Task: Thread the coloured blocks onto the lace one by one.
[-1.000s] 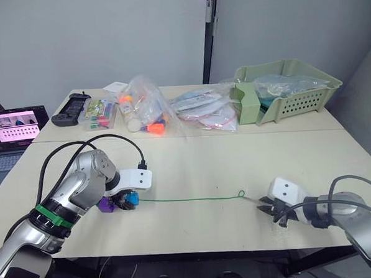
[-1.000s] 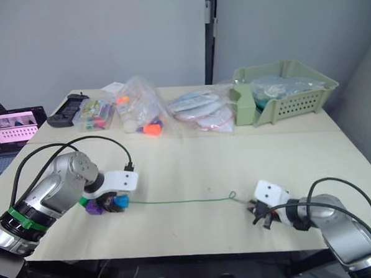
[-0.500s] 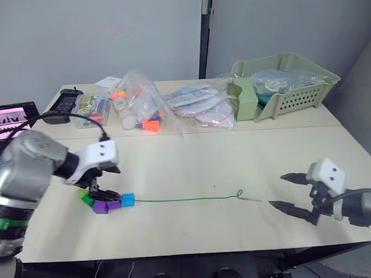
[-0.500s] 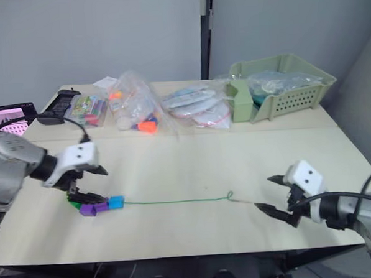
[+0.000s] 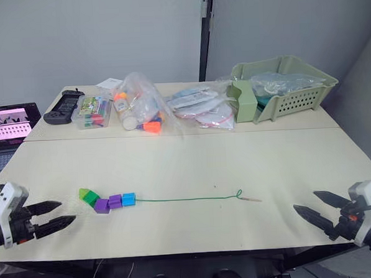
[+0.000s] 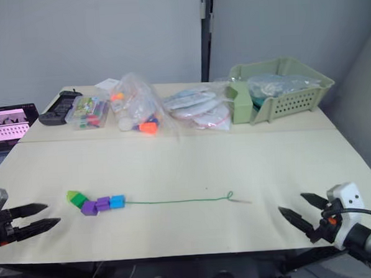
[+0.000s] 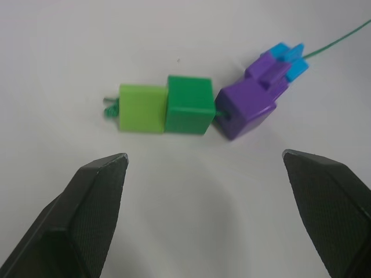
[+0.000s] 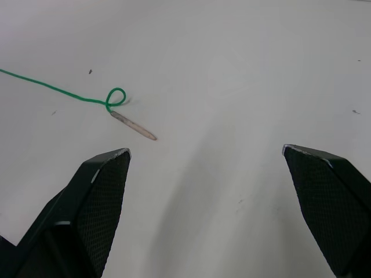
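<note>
The coloured blocks lie in a row on the table: a lime green wedge [image 5: 84,194], a dark green cube [image 7: 189,105], two purple cubes [image 5: 108,203] and a blue cube [image 5: 128,198]. The lace [image 5: 188,199] runs right from the blue cube to a small loop and its pale tip [image 8: 133,124]. Its green tab [image 7: 110,108] pokes out beside the lime wedge. My left gripper [image 5: 68,211] stands open at the table's near left edge, short of the blocks. At the near right edge my right gripper [image 5: 305,200] is open, clear of the tip. Neither holds anything.
Along the back of the table stand a green basket [image 5: 282,87], clear bags of toys [image 5: 140,110], a clear box of markers [image 5: 92,113] and a black controller [image 5: 62,108]. A laptop [image 5: 10,123] sits off the far left.
Both arms have drawn back to the near table edge, away from the blocks and the lace tip, and both grippers have opened. The camera has shifted a little too.
</note>
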Available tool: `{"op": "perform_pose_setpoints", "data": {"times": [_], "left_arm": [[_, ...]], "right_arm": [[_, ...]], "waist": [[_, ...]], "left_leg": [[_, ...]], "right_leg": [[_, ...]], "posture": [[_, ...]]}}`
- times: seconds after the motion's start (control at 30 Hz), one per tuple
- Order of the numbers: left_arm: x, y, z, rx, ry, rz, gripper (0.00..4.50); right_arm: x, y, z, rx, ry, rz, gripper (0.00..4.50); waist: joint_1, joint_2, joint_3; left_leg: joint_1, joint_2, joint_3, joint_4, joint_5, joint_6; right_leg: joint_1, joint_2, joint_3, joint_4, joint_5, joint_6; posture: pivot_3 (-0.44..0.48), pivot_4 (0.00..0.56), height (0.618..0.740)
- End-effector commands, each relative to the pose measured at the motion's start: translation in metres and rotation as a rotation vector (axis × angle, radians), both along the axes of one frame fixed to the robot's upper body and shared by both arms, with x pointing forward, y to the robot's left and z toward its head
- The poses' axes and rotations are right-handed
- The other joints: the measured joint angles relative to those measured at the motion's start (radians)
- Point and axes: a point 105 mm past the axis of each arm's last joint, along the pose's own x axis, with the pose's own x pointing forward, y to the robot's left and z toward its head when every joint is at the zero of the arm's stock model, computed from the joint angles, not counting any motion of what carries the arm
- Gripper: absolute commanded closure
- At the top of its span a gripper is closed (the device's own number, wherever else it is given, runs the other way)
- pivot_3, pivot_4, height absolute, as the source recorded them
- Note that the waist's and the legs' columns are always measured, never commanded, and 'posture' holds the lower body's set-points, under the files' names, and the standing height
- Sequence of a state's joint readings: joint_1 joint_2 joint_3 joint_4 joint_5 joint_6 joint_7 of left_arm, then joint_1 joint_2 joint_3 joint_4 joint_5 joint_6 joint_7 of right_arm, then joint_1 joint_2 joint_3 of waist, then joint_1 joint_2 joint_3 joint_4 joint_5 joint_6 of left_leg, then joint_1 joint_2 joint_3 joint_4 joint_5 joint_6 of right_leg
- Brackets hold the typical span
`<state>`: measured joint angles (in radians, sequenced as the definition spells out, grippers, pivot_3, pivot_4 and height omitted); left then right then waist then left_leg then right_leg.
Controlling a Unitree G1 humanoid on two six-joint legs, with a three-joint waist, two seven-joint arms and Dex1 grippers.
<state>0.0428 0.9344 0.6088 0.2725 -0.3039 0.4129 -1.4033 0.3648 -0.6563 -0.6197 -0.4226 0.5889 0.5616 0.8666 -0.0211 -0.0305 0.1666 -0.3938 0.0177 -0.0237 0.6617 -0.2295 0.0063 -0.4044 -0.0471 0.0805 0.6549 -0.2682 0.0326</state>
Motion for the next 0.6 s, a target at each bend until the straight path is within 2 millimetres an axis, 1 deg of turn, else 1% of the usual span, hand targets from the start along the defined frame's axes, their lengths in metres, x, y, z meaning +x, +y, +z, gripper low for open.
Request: {"op": "perform_pose_setpoints", "data": {"times": [0.03,0.13,0.23,0.37,0.6], "left_arm": [[-0.005,0.015,0.003,0.034,-0.050,0.041,0.00],[-0.006,0.015,-0.005,0.036,-0.043,0.034,0.00],[-0.007,0.012,-0.010,0.028,-0.034,0.028,0.00],[-0.007,0.011,-0.012,0.027,-0.034,0.025,0.00],[-0.007,0.008,-0.012,0.042,-0.023,0.001,0.00]], "right_arm": [[-0.007,-0.015,0.003,-0.043,-0.044,-0.042,0.07],[-0.015,-0.027,-0.008,-0.050,-0.011,-0.067,0.07],[-0.020,-0.032,-0.015,-0.052,0.009,-0.071,0.07],[-0.022,-0.034,-0.020,-0.058,0.018,-0.067,0.07],[-0.019,-0.031,-0.021,-0.049,0.014,-0.063,0.07]], "waist": [[0.004,0.000,0.000],[0.006,0.000,0.000],[0.006,0.000,0.000],[0.004,0.000,0.000],[0.003,0.000,0.000]], "left_leg": [[0.001,0.000,0.000,-0.001,0.000,0.000],[0.002,-0.001,0.001,-0.002,0.000,0.000],[0.002,-0.002,0.001,-0.002,0.000,0.000],[0.002,-0.002,0.002,-0.002,0.000,0.000],[0.002,-0.002,0.002,-0.003,0.000,0.000]], "right_leg": [[0.000,-0.001,0.000,0.000,0.000,0.000],[0.000,-0.006,-0.001,0.000,0.000,0.000],[0.001,-0.009,-0.003,-0.001,0.000,0.000],[0.001,-0.012,-0.003,-0.001,0.000,0.000],[0.001,-0.012,-0.003,-0.001,0.000,0.000]], "posture": [[0.000,0.150,0.740],[0.000,0.150,0.740],[0.000,0.150,0.740],[0.000,0.150,0.740],[0.000,0.150,0.740]]}}
